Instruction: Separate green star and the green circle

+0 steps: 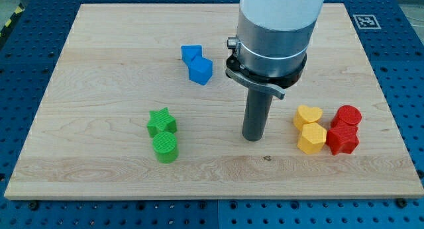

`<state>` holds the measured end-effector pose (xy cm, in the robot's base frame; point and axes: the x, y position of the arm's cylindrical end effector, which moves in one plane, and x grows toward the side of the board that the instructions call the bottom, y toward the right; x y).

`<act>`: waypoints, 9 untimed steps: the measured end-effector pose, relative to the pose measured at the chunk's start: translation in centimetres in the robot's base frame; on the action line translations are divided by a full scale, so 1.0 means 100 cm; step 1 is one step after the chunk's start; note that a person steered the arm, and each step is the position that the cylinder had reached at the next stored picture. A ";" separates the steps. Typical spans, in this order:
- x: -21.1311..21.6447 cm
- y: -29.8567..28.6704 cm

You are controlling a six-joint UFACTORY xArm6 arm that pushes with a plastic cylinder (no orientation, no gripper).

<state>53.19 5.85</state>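
Note:
The green star (161, 122) lies left of the board's middle, toward the view's bottom. The green circle (165, 148) sits just below it, and the two touch. My tip (252, 137) rests on the board well to the right of both green blocks, roughly level with them and apart from every block. The rod rises to the grey arm body at the view's top.
A blue block (191, 54) and a blue cube (200, 71) touch each other at upper middle. At the right, a yellow heart (308, 115) sits above a yellow hexagon (311, 138), next to a red circle (348, 115) above a red star (342, 139). The wooden board (99, 70) ends near the view's bottom.

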 end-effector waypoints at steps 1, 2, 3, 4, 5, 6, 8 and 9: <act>0.000 0.000; 0.007 -0.003; 0.007 -0.003; 0.007 -0.006; 0.007 -0.024; 0.002 -0.052; 0.010 -0.091; 0.010 -0.121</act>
<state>54.16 -6.30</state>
